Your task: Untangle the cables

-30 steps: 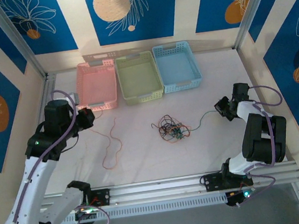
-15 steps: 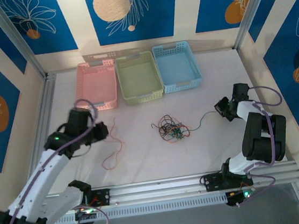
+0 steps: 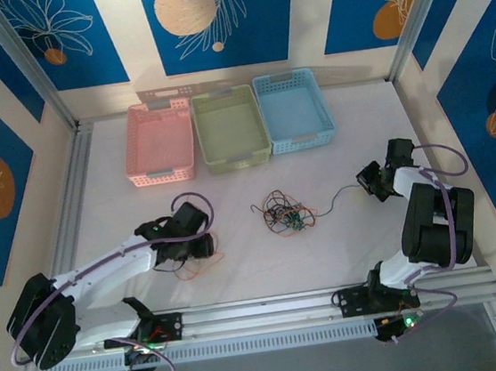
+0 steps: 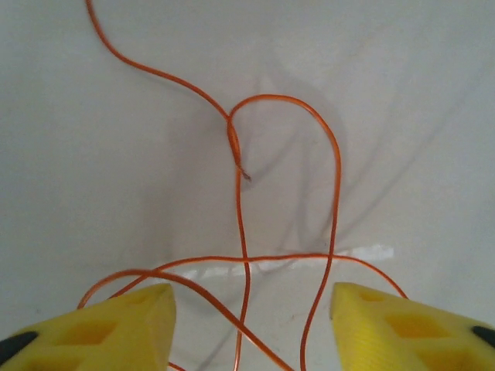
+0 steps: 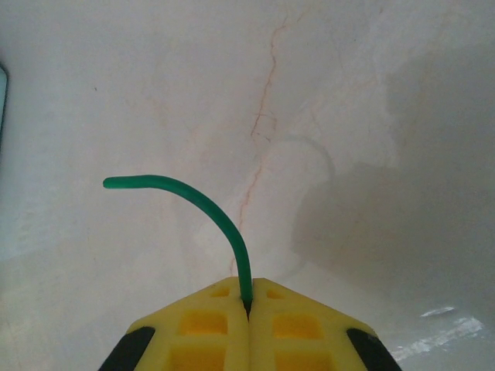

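A small knotted clump of red, green and black cables (image 3: 282,214) lies mid-table. One green cable (image 3: 339,195) runs from it rightward to my right gripper (image 3: 370,180). In the right wrist view the right gripper (image 5: 247,297) is shut on that green cable (image 5: 209,205), whose free end curls out to the left. A loose red cable (image 4: 236,147) lies apart from the clump, looping on the table. My left gripper (image 4: 251,309) hovers low over it, open, with several red strands crossing between its yellow fingers (image 4: 124,325). From above, the left gripper (image 3: 203,244) covers most of the red cable (image 3: 189,274).
Three baskets stand in a row at the back: pink (image 3: 164,172), green (image 3: 238,160) and blue (image 3: 302,138). A metal rail (image 3: 271,308) runs along the near edge between the arm bases. The left arm lies stretched low across the front left.
The left arm has swung down and to the right from beside the pink basket, and its gripper is now low over the red cable. The right arm and the clump have not moved.
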